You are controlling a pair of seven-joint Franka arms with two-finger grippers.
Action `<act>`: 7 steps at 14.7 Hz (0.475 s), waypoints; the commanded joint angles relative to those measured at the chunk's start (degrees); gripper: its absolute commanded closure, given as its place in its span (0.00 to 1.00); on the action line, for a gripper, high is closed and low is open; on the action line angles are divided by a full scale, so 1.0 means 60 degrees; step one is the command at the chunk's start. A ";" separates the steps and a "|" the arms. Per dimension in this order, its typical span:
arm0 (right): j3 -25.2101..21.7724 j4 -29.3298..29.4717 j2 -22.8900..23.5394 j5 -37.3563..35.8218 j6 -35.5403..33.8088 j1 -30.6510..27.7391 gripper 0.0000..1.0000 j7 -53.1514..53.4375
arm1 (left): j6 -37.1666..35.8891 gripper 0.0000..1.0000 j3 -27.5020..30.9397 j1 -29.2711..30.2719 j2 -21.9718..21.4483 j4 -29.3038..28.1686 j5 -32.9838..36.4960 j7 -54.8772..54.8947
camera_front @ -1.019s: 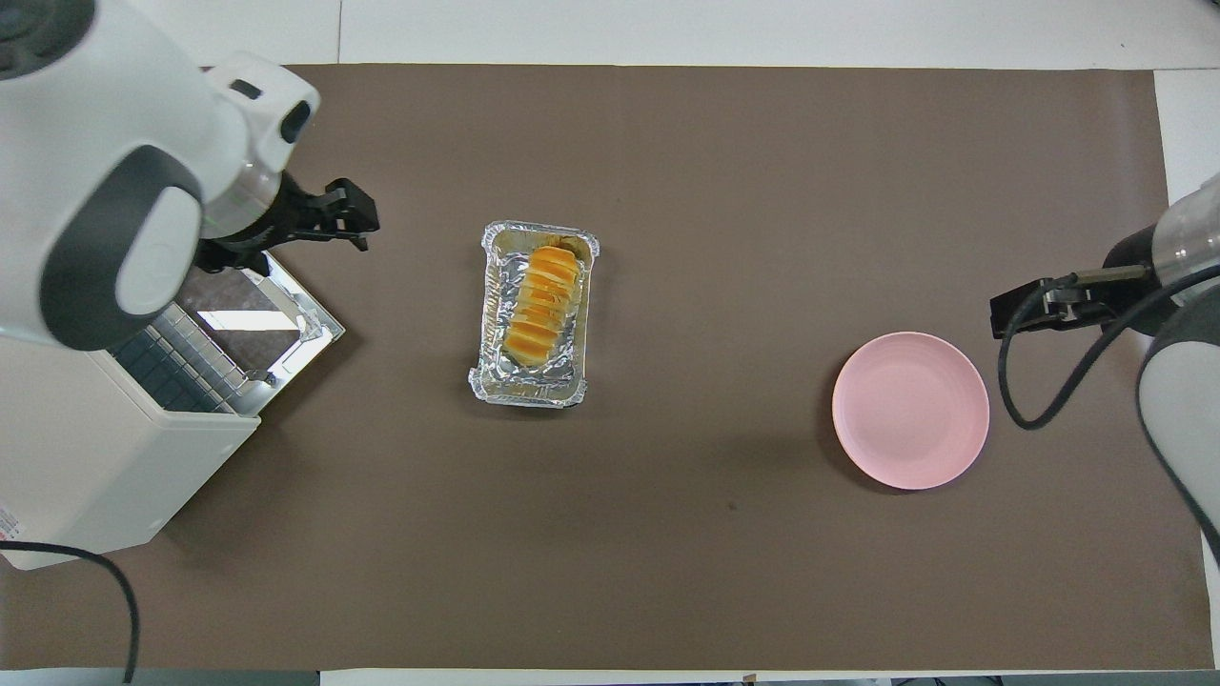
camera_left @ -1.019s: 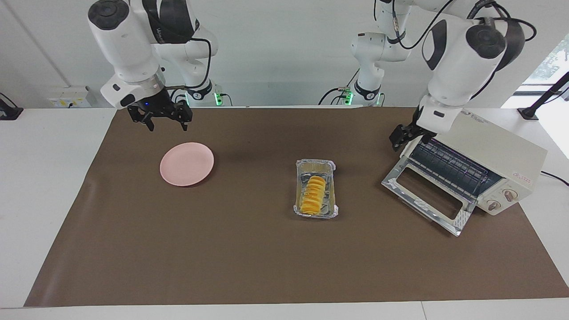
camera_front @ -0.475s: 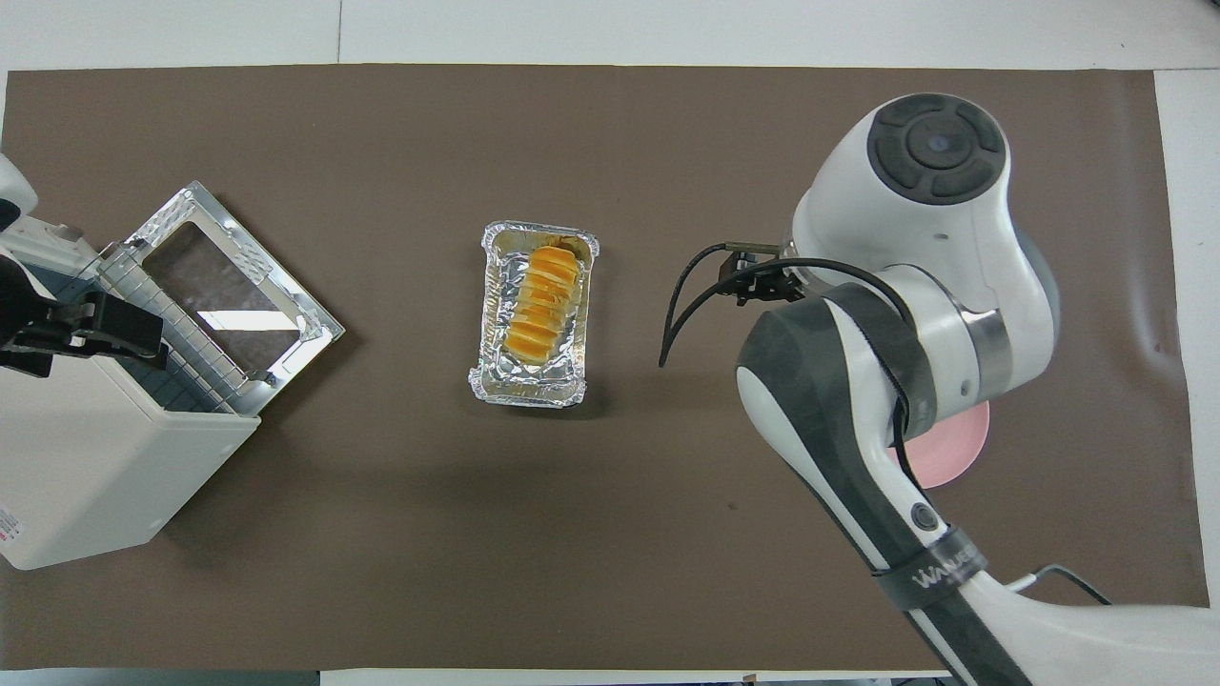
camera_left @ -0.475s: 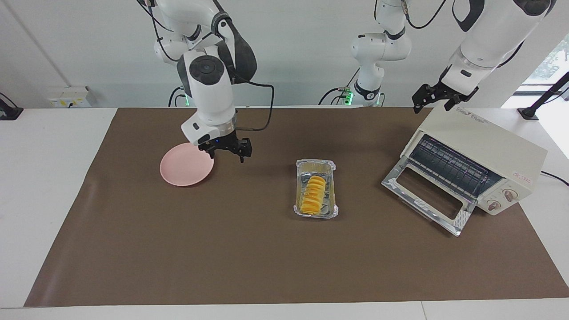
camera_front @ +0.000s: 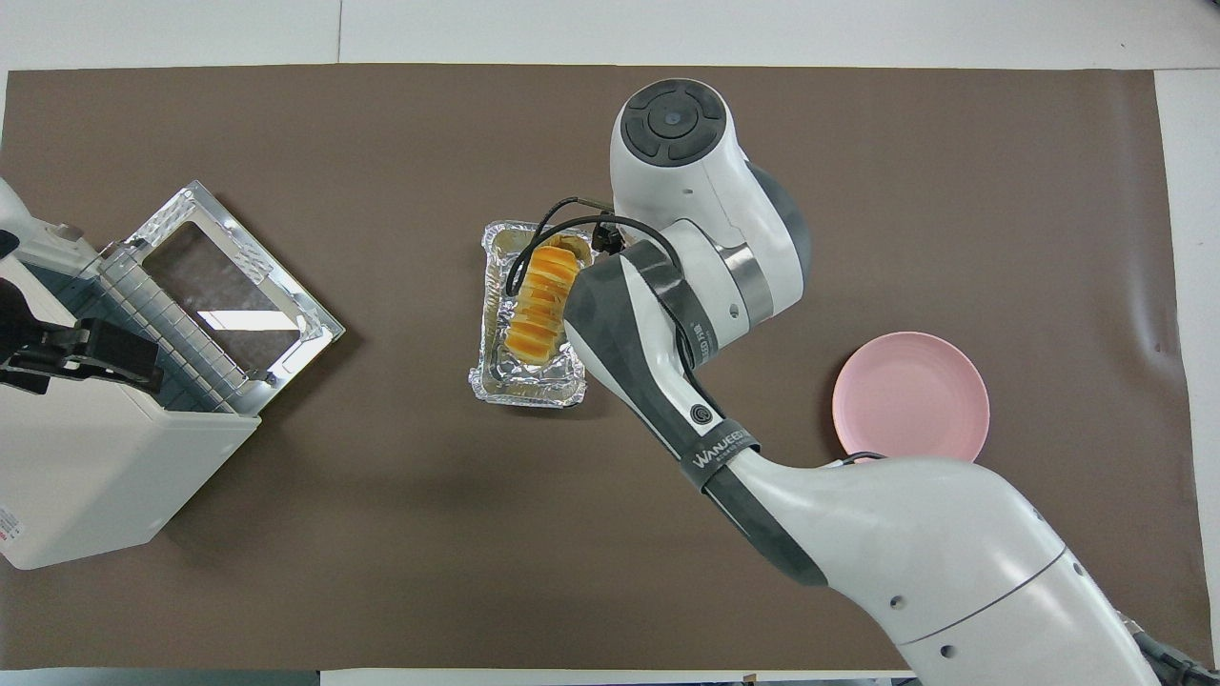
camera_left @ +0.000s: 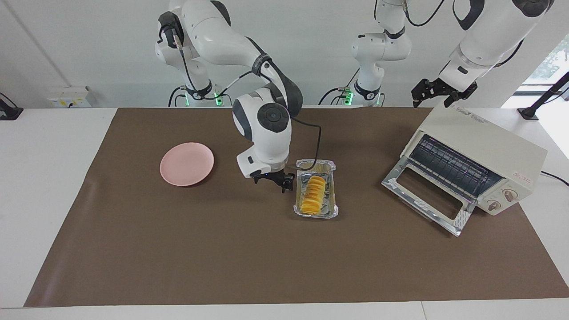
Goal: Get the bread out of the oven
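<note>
The bread (camera_left: pixel 313 194) (camera_front: pixel 540 307), a ridged yellow-orange loaf, lies in a crinkled foil tray (camera_left: pixel 316 213) (camera_front: pixel 527 391) in the middle of the brown mat. The cream-white oven (camera_left: pixel 489 142) (camera_front: pixel 86 476) stands at the left arm's end of the table. Its glass door (camera_left: pixel 426 200) (camera_front: pixel 229 276) is dropped open and its wire rack is bare. My right gripper (camera_left: pixel 272 183) hangs open low over the mat, right beside the tray and apart from the bread; in the overhead view the arm hides it. My left gripper (camera_left: pixel 430 100) hangs open above the oven's top.
A round pink plate (camera_left: pixel 186 163) (camera_front: pixel 910 410) lies on the mat toward the right arm's end. The right arm's forearm stretches over the mat between plate and tray. A power cable leaves the oven's side.
My right gripper swung from above the pink plate across the mat and down beside the foil tray. My left gripper moved sideways and slightly up from the oven's door opening to above its top, and is still drifting slowly.
</note>
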 commanded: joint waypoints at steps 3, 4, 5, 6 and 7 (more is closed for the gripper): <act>-0.0045 0.0474 0.0562 0.0293 0.0183 0.0416 0.00 0.0329 | 0.0236 0.00 0.0032 0.0077 -0.0261 -0.0184 -0.0063 0.0051; -0.0045 0.0401 0.0577 0.0278 0.0344 0.0592 0.00 0.0300 | 0.0236 0.00 0.0032 0.0077 -0.0276 -0.0184 -0.0063 0.0051; -0.0045 0.0183 0.0534 0.0248 0.0592 0.0681 0.00 0.0300 | 0.0236 0.00 0.0032 0.0091 -0.0276 -0.0184 -0.0063 0.0051; -0.0030 0.0079 0.0548 0.0248 0.0667 0.0711 0.00 0.0271 | 0.0236 0.00 0.0032 0.0091 -0.0276 -0.0184 -0.0048 0.0051; -0.0030 0.0063 0.0577 0.0234 0.0754 0.0725 0.00 0.0242 | 0.0236 0.00 0.0032 0.0091 -0.0276 -0.0184 -0.0063 0.0051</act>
